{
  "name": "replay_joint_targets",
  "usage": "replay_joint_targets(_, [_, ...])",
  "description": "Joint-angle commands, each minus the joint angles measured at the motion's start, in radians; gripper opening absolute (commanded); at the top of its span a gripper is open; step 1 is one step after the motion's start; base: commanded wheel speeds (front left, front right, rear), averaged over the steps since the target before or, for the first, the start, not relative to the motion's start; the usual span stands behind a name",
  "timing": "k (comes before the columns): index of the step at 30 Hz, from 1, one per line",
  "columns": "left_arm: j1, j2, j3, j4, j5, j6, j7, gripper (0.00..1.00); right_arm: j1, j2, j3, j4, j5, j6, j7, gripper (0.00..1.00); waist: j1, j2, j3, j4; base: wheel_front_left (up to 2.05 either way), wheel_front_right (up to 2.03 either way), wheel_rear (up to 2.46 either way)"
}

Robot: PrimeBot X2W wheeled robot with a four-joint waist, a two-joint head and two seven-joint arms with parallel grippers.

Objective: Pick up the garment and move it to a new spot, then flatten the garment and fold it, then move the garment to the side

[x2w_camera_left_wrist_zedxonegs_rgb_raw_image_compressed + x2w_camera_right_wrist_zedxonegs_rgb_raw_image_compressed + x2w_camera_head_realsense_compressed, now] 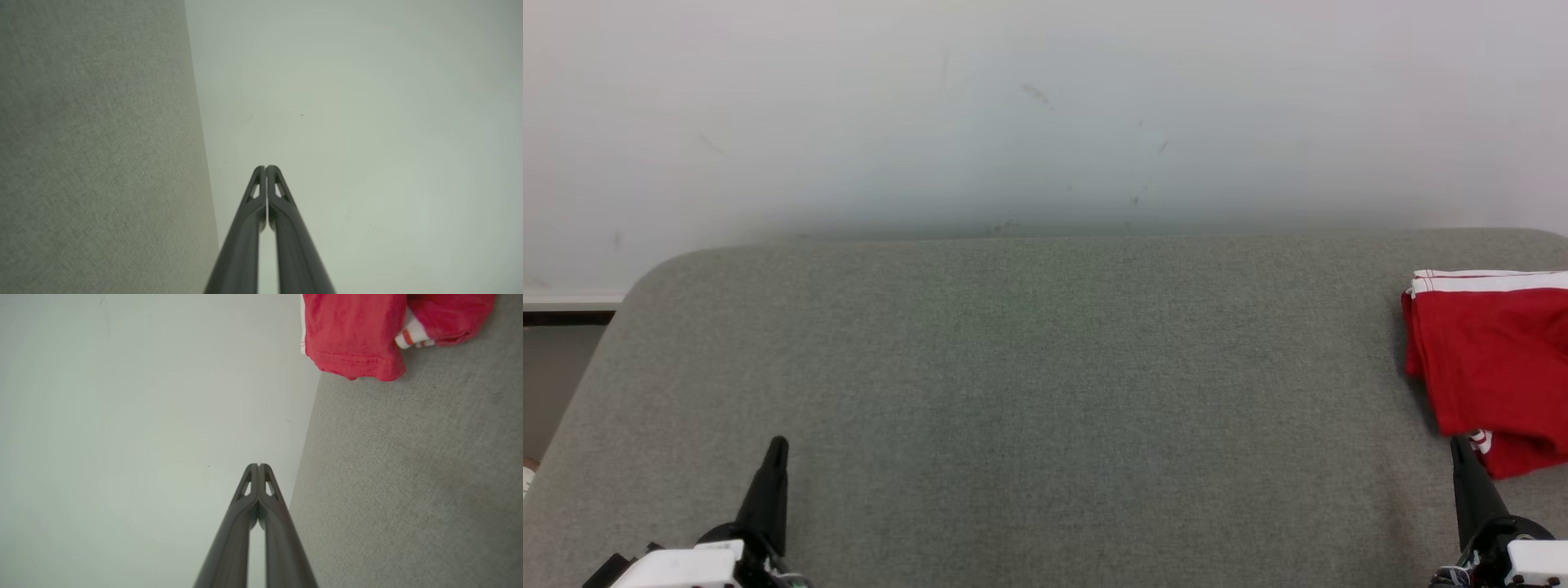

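The garment, red with white striped trim, lies folded at the far right edge of the grey fabric table, partly cut off by the head view's border. In the right wrist view the garment sits at the top. My right gripper is shut and empty, its tip just left of the garment's near corner; its tips meet in its own view. Low at the left, my left gripper is shut with nothing in it, far from the garment, its tips pressed together.
A pale wall rises behind the table's far edge. The table's rounded left corner borders a darker strip of floor and baseboard.
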Motion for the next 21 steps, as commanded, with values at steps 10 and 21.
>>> replay_joint_targets(10, [-0.009,0.001,0.006,0.001,0.015,-0.006,0.005,0.00,-0.013,-0.007,-0.003,-0.004,0.002,-0.002,0.003,0.00,0.0000,0.0000,0.000,0.000,0.00,0.00,0.00])
replay_joint_targets(21, [-0.009,0.000,0.007,0.001,0.016,-0.006,0.006,0.00,-0.013,-0.007,-0.003,-0.004,0.002,-0.002,0.003,0.00,0.0000,0.0000,0.000,0.000,0.00,0.00,0.00])
